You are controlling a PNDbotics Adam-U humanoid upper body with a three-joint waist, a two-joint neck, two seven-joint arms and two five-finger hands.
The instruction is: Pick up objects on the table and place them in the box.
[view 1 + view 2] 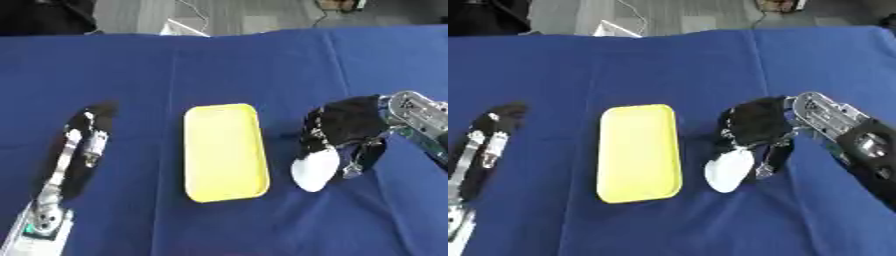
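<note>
A shallow yellow tray (224,152) lies lengthwise in the middle of the blue cloth. Just to its right my right hand (346,129) has its black fingers curled round a white rounded object (314,170), which pokes out below the fingers, close to the cloth. The object is beside the tray, not over it. My left hand (83,145) is held above the cloth to the left of the tray with its fingers stretched straight toward the far side, holding nothing.
The blue cloth (236,65) covers the whole table up to its far edge, with grey floor and cables beyond. Bare cloth lies beyond the tray and along the near edge.
</note>
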